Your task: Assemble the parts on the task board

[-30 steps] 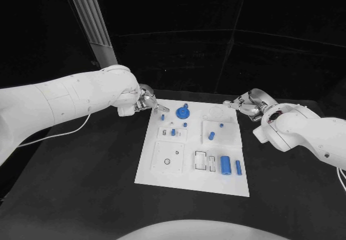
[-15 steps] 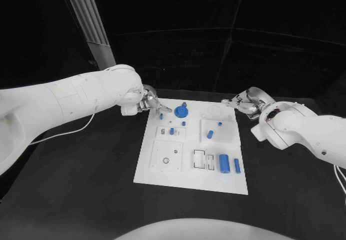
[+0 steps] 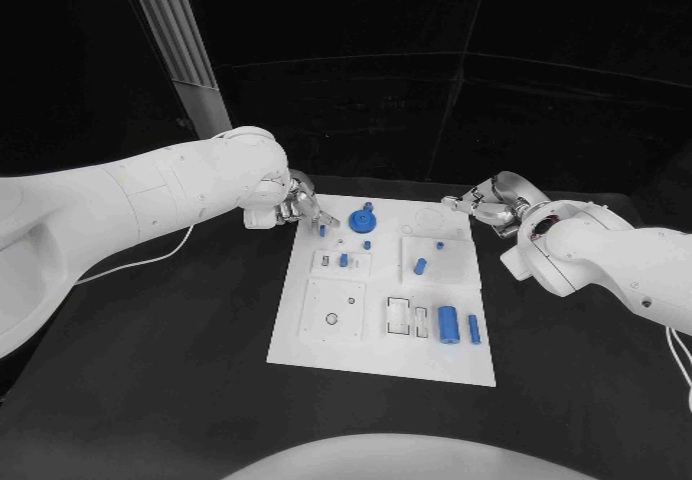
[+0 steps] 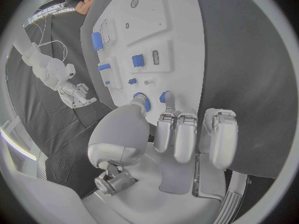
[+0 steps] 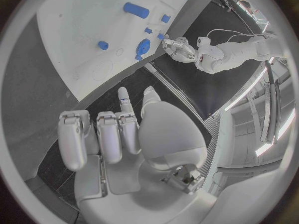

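The left hand (image 3: 299, 207) hovers at the far left corner of the board (image 3: 335, 342), and it has crept only slightly over the last second; its fingers (image 4: 176, 134) are curled in together and hold nothing. Their tips are just beside a small blue peg (image 4: 166, 96) and the blue gear (image 3: 362, 218) at the far edge. The right hand (image 3: 485, 208) stays off the far right corner, over the table (image 3: 159, 380), fingers also curled in and empty. The parts have not moved: the blue cylinder (image 3: 449, 323) still lies near the right edge. So I judge no part is taken yet, and the assembly is not begun.
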Robot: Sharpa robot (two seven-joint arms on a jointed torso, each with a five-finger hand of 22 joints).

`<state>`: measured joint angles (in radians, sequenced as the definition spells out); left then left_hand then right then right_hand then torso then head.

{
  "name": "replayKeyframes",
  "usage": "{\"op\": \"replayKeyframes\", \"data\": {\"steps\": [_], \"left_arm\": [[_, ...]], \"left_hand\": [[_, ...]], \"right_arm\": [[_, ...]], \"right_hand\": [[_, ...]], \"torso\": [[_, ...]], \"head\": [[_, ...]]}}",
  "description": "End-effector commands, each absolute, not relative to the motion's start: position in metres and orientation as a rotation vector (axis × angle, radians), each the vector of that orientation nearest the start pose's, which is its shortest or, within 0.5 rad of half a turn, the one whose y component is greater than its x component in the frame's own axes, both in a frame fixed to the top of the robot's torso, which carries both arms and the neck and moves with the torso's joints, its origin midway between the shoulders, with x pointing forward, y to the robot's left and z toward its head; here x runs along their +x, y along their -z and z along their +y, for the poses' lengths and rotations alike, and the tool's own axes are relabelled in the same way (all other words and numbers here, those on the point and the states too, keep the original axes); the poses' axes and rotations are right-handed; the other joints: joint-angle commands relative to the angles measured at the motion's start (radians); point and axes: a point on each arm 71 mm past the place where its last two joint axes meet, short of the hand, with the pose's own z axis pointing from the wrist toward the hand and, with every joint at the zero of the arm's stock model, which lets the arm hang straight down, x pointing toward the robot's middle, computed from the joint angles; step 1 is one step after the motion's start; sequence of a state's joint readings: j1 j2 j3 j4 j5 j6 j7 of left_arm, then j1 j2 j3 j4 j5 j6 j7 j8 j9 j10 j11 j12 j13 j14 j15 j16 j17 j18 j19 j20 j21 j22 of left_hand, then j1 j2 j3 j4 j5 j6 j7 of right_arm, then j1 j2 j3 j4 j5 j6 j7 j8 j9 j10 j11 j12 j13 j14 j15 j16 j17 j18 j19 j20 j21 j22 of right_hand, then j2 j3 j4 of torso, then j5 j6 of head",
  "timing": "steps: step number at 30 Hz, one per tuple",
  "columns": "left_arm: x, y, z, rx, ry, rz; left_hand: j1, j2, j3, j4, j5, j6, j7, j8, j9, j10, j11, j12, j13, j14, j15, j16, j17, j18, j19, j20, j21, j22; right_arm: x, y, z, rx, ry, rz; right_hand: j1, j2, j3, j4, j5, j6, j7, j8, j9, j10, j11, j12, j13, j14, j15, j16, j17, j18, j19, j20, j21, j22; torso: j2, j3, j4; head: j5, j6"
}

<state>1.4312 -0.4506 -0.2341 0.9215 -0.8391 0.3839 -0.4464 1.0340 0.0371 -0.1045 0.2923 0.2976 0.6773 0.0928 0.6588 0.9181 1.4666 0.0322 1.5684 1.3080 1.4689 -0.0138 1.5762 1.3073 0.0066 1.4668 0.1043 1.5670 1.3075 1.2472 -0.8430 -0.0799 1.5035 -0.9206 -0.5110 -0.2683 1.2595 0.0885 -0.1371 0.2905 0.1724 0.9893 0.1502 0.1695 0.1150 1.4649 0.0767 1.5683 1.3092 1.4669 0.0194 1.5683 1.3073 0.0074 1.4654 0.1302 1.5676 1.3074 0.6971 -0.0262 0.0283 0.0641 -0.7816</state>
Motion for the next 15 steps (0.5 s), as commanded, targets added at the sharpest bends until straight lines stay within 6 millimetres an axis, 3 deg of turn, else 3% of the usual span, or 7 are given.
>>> {"op": "replayKeyframes", "data": {"steps": [1,8,15], "left_arm": [[0.5809,0.1918,0.1934,-0.207,0.267,2.492],[0.5817,0.1939,0.1937,-0.209,0.254,2.503],[0.5820,0.1959,0.1910,-0.206,0.252,2.508]], "left_hand": [[0.010,-0.001,-0.005,0.000,0.006,0.006,0.003,-0.006,-0.001,0.104,0.004,0.002,0.263,0.102,0.007,-0.005,0.263,-0.007,0.104,0.005,0.004,0.263],[0.013,0.001,-0.005,0.000,0.011,0.008,0.003,-0.006,-0.002,0.104,0.004,0.002,0.263,0.102,0.007,-0.005,0.263,-0.007,0.104,0.005,0.004,0.263],[0.025,0.019,-0.003,0.000,0.017,0.011,0.002,-0.010,-0.006,0.104,0.003,0.002,0.263,0.102,0.006,-0.005,0.263,-0.007,0.104,0.005,0.004,0.263]], "right_arm": [[0.4996,0.1831,-0.2292,0.563,-0.669,1.698],[0.4994,0.1831,-0.2295,0.564,-0.667,1.699],[0.4993,0.1832,-0.2291,0.564,-0.667,1.700]], "right_hand": [[0.002,0.005,-0.007,0.001,0.004,-0.005,-0.003,0.003,0.001,0.106,-0.003,0.002,0.262,0.104,-0.004,0.002,0.264,-0.007,0.105,-0.005,0.003,0.263],[0.002,0.005,-0.007,0.001,0.004,-0.005,-0.003,0.003,0.001,0.106,-0.003,0.002,0.262,0.104,-0.004,0.002,0.264,-0.007,0.105,-0.005,0.003,0.263],[0.002,0.005,-0.007,0.001,0.004,-0.005,-0.003,0.003,0.001,0.106,-0.003,0.002,0.262,0.104,-0.004,0.002,0.264,-0.007,0.105,-0.005,0.003,0.263]], "torso": [[0.000,-0.0004,0.0008],[0.000,-0.0001,0.0010],[0.000,0.0001,0.0010]], "head": [[-0.003,-0.003],[-0.004,-0.005],[-0.006,-0.008]]}}
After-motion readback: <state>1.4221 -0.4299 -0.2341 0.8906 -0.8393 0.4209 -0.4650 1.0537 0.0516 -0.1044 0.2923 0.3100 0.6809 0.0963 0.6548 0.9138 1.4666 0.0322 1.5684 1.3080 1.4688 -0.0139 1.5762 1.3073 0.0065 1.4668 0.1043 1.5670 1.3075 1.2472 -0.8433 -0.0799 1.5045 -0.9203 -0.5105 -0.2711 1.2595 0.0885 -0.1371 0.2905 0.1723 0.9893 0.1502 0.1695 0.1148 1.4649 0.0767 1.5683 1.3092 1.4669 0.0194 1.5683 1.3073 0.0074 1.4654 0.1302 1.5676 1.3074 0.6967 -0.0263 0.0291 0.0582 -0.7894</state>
